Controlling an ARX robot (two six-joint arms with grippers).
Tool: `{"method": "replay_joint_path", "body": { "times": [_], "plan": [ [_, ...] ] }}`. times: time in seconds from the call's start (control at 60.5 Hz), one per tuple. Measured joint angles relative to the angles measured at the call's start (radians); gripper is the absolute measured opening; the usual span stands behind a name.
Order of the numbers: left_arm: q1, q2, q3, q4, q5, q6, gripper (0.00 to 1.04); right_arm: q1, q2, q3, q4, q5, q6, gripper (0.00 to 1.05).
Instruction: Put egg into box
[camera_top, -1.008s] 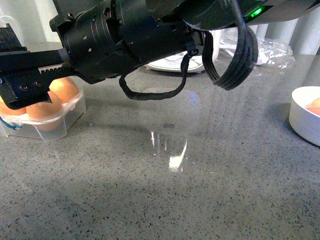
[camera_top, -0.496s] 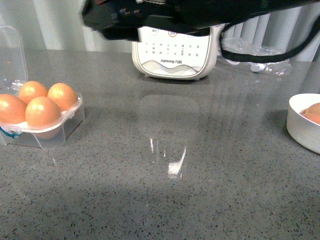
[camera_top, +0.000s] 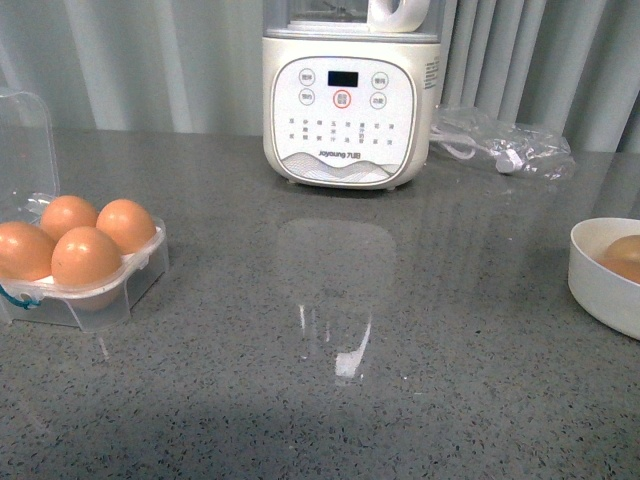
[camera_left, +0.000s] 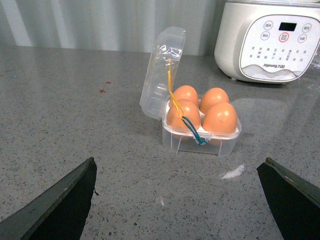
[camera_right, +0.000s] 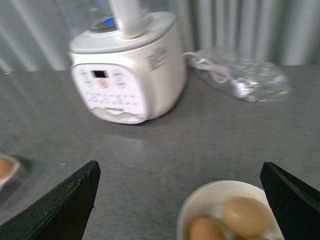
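Cleared from the front view within the last second: dark arm and cable loop, previously spanning the upper frame and reaching over the box (camera_top: 135, 272); neither arm now in that view. Box standing at the left edge of the grey speckled worktop (camera_top: 330, 410), hinged clear lid raised behind it, blue-yellow tag hanging at its front. All four cells filled by four brown eggs (camera_left: 202, 107), packed close together. Task's own one presumably among them, not separable from its neighbours by look.

Left hand (camera_left: 178, 165), seen from its wrist camera: fingers spread wide, grasping nothing, held back from the box, with bare worktop between.

Right hand (camera_right: 178, 167): likewise spread wide and empty, picture blurred, facing the round white bowl (camera_right: 210, 192) with two further eggs (camera_right: 245, 214) inside. Bowl at the far right of the worktop, well apart from the box.

Joyoung appliance (camera_top: 345, 100) at the back, centre; crumpled clear bag (camera_top: 510, 150) with a cable just beside it, to the right.

Judgement: placement step complete and arm withdrawn. No vacant cell left, hence no room for the bowl's eggs. Only plausible remainder: lowering of the lid, not demanded by the task sentence.
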Motion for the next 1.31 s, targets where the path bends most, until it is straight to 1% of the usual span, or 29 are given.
{"method": "replay_joint_path", "body": {
  "times": [0.083, 0.182, 0.198, 0.231, 0.297, 0.33, 0.38, 0.496, 0.562, 0.578, 0.661, 0.71, 0.826, 0.843, 0.892, 0.925, 0.975, 1.305],
  "plan": [
    [0.0, 0.0, 0.0, 0.0, 0.0, 0.0, 0.98, -0.092, -0.077, -0.024, -0.006, -0.005, -0.01, 0.98],
    [0.0, 0.0, 0.0, 0.0, 0.0, 0.0, 0.98, -0.181, -0.145, -0.027, -0.019, -0.002, -0.042, 0.98],
    [0.0, 0.0, 0.0, 0.0, 0.0, 0.0, 0.98, -0.204, -0.169, -0.035, -0.015, 0.008, -0.063, 0.94],
    [0.0, 0.0, 0.0, 0.0, 0.0, 0.0, 0.98, -0.223, -0.2, -0.048, -0.018, 0.01, -0.081, 0.89],
    [0.0, 0.0, 0.0, 0.0, 0.0, 0.0, 0.98, -0.257, -0.286, -0.096, -0.06, -0.016, -0.104, 0.76],
    [0.0, 0.0, 0.0, 0.0, 0.0, 0.0, 0.98, -0.271, -0.327, -0.119, -0.081, -0.031, -0.109, 0.71],
    [0.0, 0.0, 0.0, 0.0, 0.0, 0.0, 0.98, -0.275, -0.382, -0.159, -0.085, -0.024, -0.116, 0.62],
    [0.0, 0.0, 0.0, 0.0, 0.0, 0.0, 0.98, -0.238, -0.463, -0.246, -0.058, 0.023, -0.125, 0.42],
    [0.0, 0.0, 0.0, 0.0, 0.0, 0.0, 0.98, -0.202, -0.5, -0.308, -0.041, 0.053, -0.129, 0.28],
    [0.0, 0.0, 0.0, 0.0, 0.0, 0.0, 0.98, -0.198, -0.504, -0.315, -0.04, 0.056, -0.129, 0.26],
    [0.0, 0.0, 0.0, 0.0, 0.0, 0.0, 0.98, -0.165, -0.537, -0.376, -0.027, 0.093, -0.131, 0.1],
    [0.0, 0.0, 0.0, 0.0, 0.0, 0.0, 0.98, -0.149, -0.557, -0.403, -0.022, 0.109, -0.134, 0.03],
    [0.0, 0.0, 0.0, 0.0, 0.0, 0.0, 0.98, -0.117, -0.603, -0.45, -0.011, 0.138, -0.134, 0.03],
    [0.0, 0.0, 0.0, 0.0, 0.0, 0.0, 0.98, -0.106, -0.614, -0.461, -0.011, 0.151, -0.134, 0.03],
    [0.0, 0.0, 0.0, 0.0, 0.0, 0.0, 0.98, -0.045, -0.634, -0.482, -0.011, 0.237, -0.134, 0.03],
    [0.0, 0.0, 0.0, 0.0, 0.0, 0.0, 0.98, -0.017, -0.646, -0.496, -0.011, 0.252, -0.134, 0.03],
    [0.0, 0.0, 0.0, 0.0, 0.0, 0.0, 0.98, 0.003, -0.661, -0.512, -0.011, 0.251, -0.134, 0.03],
    [0.0, 0.0, 0.0, 0.0, 0.0, 0.0, 0.98, 0.008, -0.754, -0.584, -0.024, 0.259, -0.134, 0.03]
  ]
}}
